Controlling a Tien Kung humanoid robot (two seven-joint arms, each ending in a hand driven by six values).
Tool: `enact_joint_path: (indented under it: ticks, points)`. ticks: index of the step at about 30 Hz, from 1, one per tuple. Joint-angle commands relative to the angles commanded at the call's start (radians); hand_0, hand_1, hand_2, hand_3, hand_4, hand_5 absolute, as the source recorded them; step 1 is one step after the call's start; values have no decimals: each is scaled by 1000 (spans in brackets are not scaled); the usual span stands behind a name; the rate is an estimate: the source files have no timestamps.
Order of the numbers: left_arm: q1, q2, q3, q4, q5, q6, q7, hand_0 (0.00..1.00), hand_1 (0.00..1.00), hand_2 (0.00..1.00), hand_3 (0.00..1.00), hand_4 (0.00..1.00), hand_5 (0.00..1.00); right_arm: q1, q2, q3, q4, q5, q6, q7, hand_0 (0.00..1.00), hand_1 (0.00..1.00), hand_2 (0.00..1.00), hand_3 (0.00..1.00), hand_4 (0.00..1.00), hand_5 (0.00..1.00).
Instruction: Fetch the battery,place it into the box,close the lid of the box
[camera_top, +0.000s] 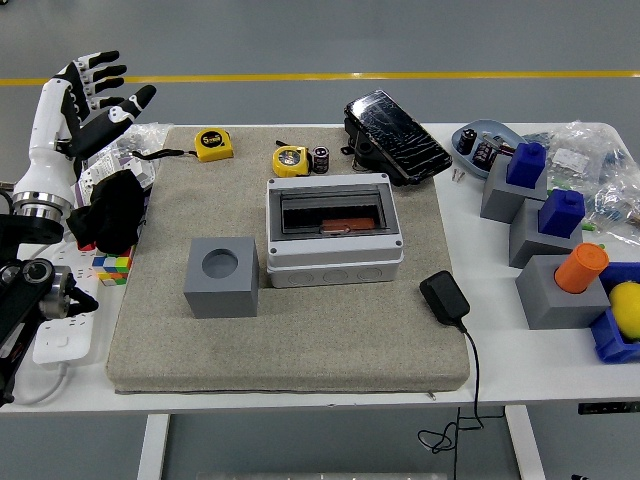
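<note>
A white-grey box stands in the middle of the grey mat. Its dark see-through lid lies flat over the opening, and a reddish-brown object shows inside. A small black cylindrical battery stands behind the box, next to a yellow tape measure. My left hand is raised at the far left edge, well away from the box, with its fingers spread and holding nothing. The right arm is out of view.
A grey cube with a round hole stands left of the box. A black adapter with a cable lies to the right. A black device, a second tape measure, a bowl of batteries and grey blocks are around.
</note>
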Motion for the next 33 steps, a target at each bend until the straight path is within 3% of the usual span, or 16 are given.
enact_joint_path:
  ticks: [9, 13, 19, 33]
  points:
    - [48, 14, -112, -4, -28, -6, -35, 573, 715, 694, 734, 998, 415, 26, 1, -22, -1, 8, 3, 0, 667, 674, 688, 534, 901, 481]
    - [58, 24, -113, -5, -26, -9, -32, 568, 711, 694, 734, 998, 416, 23, -3, -17, -3, 4, 0, 0, 666, 674, 687, 535, 902, 479]
    - [85, 8, -133, -19, -20, -16, -27, 567, 711, 694, 733, 998, 413, 3, 2, -10, -7, 1, 2, 0, 666, 673, 688, 534, 902, 479]
    - [101, 9, -163, -19, -20, -25, -14, 553, 708, 692, 720, 998, 393, 2, 3, 6, -8, -2, 1, -1, 666, 673, 688, 534, 901, 480]
